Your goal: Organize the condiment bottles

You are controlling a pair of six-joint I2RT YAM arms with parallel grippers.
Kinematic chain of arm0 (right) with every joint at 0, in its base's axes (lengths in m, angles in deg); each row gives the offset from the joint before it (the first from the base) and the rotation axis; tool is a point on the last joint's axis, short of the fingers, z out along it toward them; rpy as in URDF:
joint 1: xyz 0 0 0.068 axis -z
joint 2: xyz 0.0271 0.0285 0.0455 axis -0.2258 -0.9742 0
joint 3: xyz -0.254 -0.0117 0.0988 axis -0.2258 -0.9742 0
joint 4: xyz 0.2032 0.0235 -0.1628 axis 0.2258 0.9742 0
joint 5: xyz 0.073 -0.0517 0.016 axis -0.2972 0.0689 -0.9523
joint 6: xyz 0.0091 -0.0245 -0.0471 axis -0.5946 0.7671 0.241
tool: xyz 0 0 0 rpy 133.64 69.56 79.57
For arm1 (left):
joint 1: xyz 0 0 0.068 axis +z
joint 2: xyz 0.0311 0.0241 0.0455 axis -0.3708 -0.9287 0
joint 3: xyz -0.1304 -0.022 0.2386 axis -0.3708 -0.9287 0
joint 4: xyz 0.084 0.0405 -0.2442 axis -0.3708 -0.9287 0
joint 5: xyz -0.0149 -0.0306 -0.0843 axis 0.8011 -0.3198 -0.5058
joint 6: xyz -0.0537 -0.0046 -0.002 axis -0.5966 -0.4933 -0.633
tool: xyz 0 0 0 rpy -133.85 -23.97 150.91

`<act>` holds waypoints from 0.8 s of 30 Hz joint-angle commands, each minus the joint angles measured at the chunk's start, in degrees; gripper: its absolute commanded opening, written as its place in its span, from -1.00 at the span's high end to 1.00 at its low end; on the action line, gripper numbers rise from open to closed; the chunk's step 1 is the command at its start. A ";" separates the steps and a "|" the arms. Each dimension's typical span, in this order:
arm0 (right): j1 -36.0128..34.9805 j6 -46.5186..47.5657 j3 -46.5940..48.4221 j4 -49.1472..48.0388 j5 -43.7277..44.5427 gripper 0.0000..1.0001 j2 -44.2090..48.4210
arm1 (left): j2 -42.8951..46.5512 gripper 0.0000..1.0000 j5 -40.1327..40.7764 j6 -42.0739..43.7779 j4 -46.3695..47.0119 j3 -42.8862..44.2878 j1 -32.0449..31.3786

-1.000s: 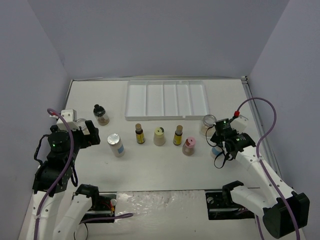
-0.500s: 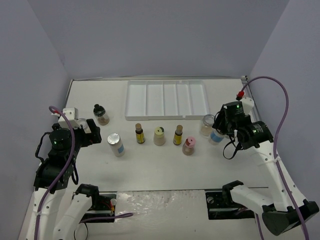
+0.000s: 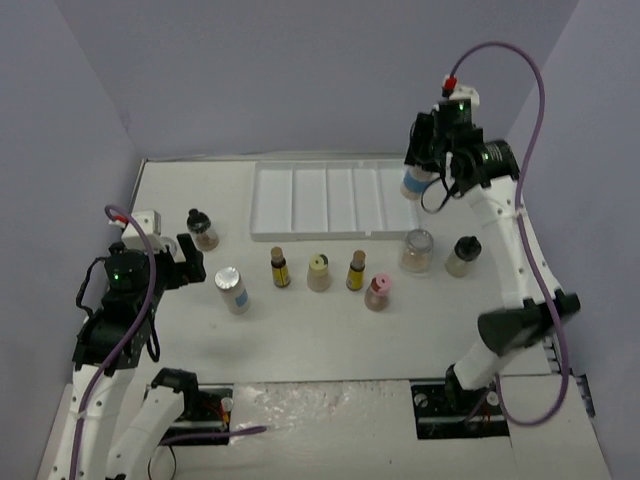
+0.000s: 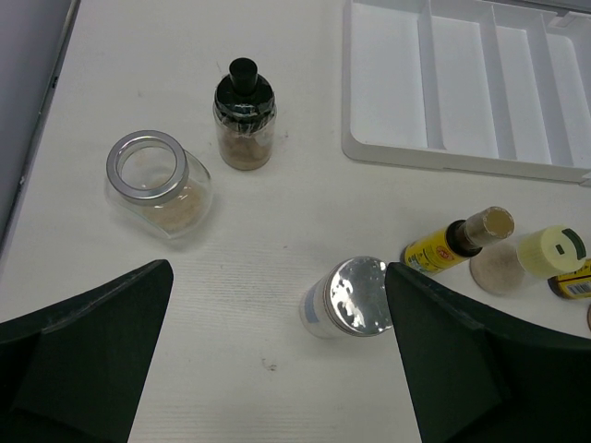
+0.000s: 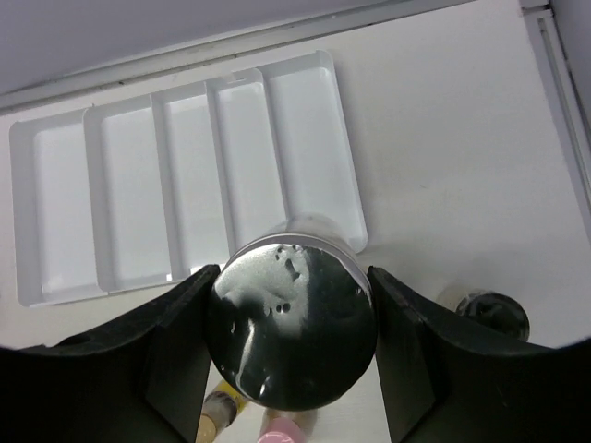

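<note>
My right gripper (image 3: 428,168) is shut on a blue-labelled clear bottle (image 3: 414,184) and holds it in the air above the right end of the white divided tray (image 3: 300,205). In the right wrist view the bottle's silver cap (image 5: 291,337) fills the space between the fingers (image 5: 175,360). My left gripper (image 4: 277,295) is open and empty, above a silver-capped blue-labelled bottle (image 4: 349,297). A row stands in front of the tray: an amber bottle (image 3: 279,267), a yellow-capped one (image 3: 318,272), another amber one (image 3: 356,270) and a pink-capped one (image 3: 377,292).
A black-capped jar (image 3: 203,230) stands at the left, with a clear jar of tan powder (image 4: 159,182) beside it. Another clear jar (image 3: 417,250) and a black-capped bottle (image 3: 462,256) stand at the right. Grey walls close in three sides.
My right gripper has lifted the blue-labelled bottle from the table's right side and carried it up and back over the tray's right end. The left arm has hardly moved.
</note>
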 commanded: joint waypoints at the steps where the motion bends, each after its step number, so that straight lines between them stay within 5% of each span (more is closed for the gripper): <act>1: 2.87 6.08 12.80 -7.58 -2.92 1.00 -12.24 | -0.56 -0.94 0.30 0.54 6.02 -1.01 -0.21; 11: 5.24 11.62 27.02 -20.57 -6.50 1.00 -34.34 | 0.31 -0.94 1.34 1.69 6.80 -3.56 -0.03; 24: 6.09 12.48 16.28 -37.22 -5.02 1.00 -38.37 | 0.37 -0.94 1.24 2.20 6.61 -4.15 0.14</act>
